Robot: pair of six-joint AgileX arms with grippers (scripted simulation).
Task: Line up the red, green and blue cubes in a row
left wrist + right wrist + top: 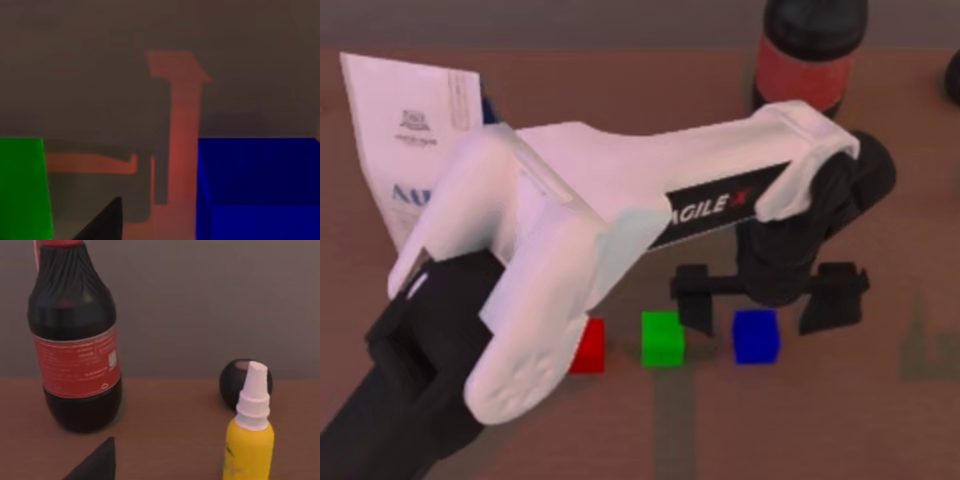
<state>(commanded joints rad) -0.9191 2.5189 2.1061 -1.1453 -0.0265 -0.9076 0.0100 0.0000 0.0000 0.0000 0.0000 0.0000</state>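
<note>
Three small cubes stand in a row near the table's front: the red cube (590, 346), half hidden under my left arm, the green cube (662, 338) and the blue cube (756, 336), with small gaps between them. My left gripper (765, 305) reaches in from the left and hangs just behind the blue cube, open, one finger on each side and neither touching it. The left wrist view shows the green cube (22, 190) and the blue cube (260, 190) on the table, with one dark fingertip (107, 222) between them. My right arm is outside the top view; one fingertip (97, 465) shows, holding nothing.
A white carton (410, 140) lies at the back left, partly under my left arm. A dark cola bottle (810, 50) (75, 340) stands at the back. A yellow dropper bottle (250, 440) and a dark round object (232, 382) are near the right gripper.
</note>
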